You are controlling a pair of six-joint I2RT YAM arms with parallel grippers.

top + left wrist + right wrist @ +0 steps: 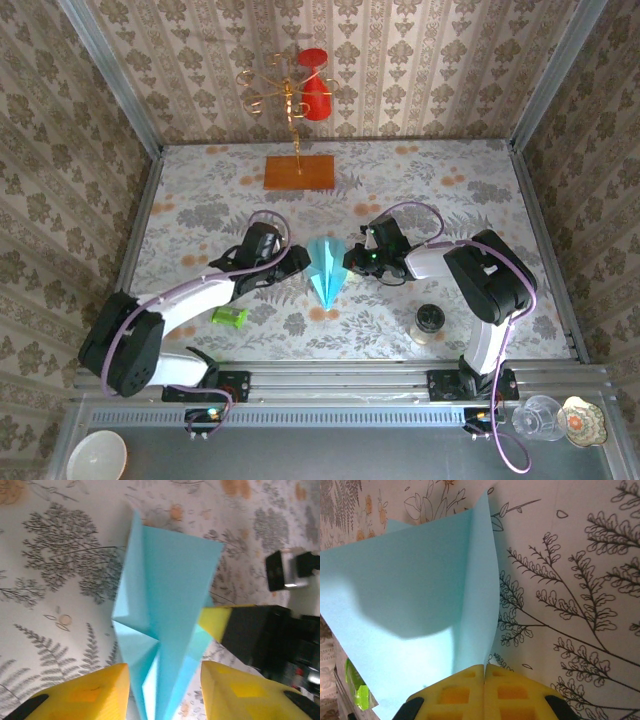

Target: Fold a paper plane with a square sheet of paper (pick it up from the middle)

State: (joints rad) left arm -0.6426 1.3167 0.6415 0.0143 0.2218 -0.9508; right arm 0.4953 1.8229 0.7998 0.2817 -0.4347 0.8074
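Entry: paper plane (325,270), light-blue, folded to a dart with a centre crease, sitting directly between the two tools over the bench (200,200); whether it is resting on the bench or lifted just clear cannot be told. Right tool (484,682): fingers are pressing fully together, pinching a thin raised fold of the plane right at their tips, with the rest of the sheet spreading ahead and to that tool's left. Left tool (164,692): jaws are standing partly apart, straddling the narrow end of the plane and gripping nothing; the right tool's yellow tip is showing just ahead of it, beside the wing. Hazards, judged: the plane is hanging on one narrow pinch, so a tug or twist from the right tool risks tearing the fold or letting it slide out. The creases may be springing open while the left tool is not clamping. If the left tool closes off the crease, it may crush a wing, and the two tools are working close enough to knock together.
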